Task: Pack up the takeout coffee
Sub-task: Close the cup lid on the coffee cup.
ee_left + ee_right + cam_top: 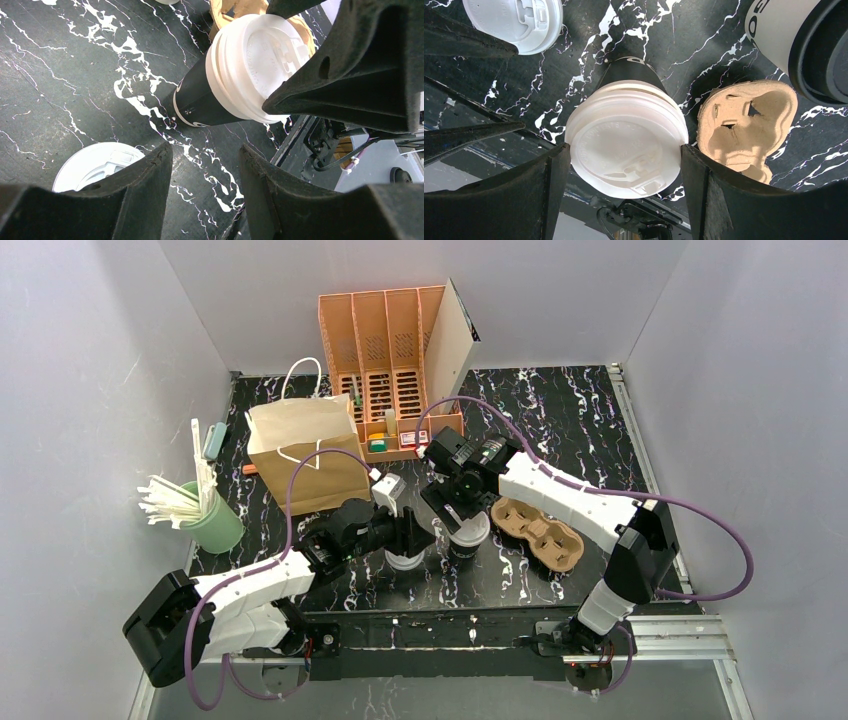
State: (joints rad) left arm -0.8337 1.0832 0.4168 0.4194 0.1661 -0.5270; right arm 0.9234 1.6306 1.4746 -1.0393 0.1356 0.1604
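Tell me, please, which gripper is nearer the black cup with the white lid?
Right. The right gripper straddles the black cup at its white lid; the left gripper hangs open to its left, apart.

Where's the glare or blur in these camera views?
Top view: even light, soft shadows, no glare. Left wrist view: its own fingers dark, detail lost. Right wrist view: white lid on the black cup bright, embossing readable.

Black cup (467, 545) hemmed — L gripper (410, 538) one side, carrier (540, 533) other; rear-right table (570, 415) free.
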